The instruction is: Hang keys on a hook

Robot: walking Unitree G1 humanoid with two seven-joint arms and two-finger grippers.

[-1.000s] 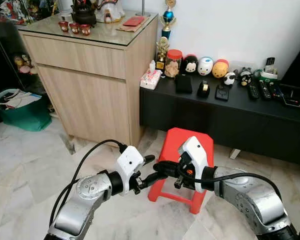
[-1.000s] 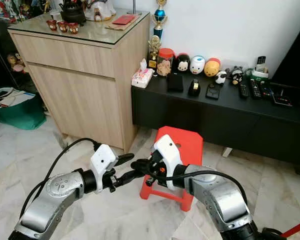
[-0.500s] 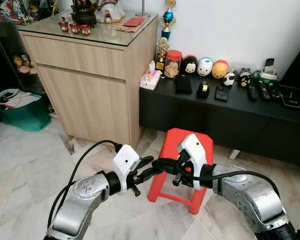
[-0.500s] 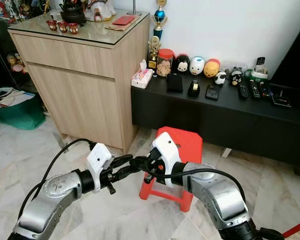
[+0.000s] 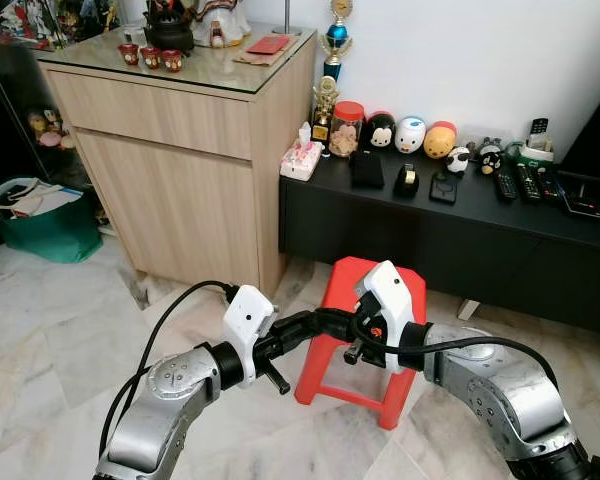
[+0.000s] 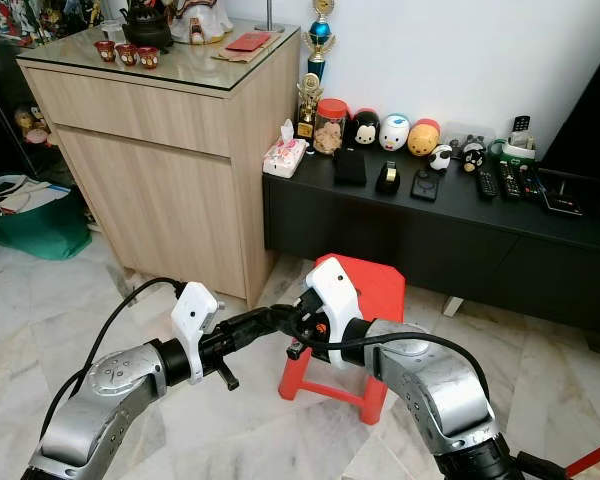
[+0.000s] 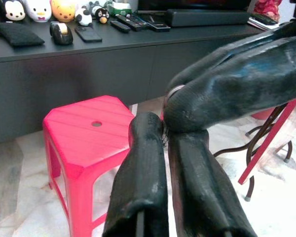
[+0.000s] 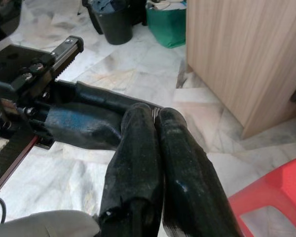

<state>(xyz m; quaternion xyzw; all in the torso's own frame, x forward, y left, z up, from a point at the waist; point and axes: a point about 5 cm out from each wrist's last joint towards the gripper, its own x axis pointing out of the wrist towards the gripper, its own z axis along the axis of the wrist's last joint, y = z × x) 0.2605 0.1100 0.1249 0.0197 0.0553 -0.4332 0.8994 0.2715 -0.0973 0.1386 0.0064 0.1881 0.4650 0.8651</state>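
Meeting in front of us above the red plastic stool (image 5: pixel 375 300), left gripper (image 5: pixel 315 322) and right gripper (image 8: pixel 155 116) both look pressed together, tips touching. Keys unclear, maybe a thin metal ring (image 7: pixel 170 92) between them; a botched handover would drop them to the floor.

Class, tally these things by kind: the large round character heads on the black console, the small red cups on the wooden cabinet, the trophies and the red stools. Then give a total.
Round character heads: 3
Small red cups: 3
Trophies: 2
Red stools: 1
Total: 9
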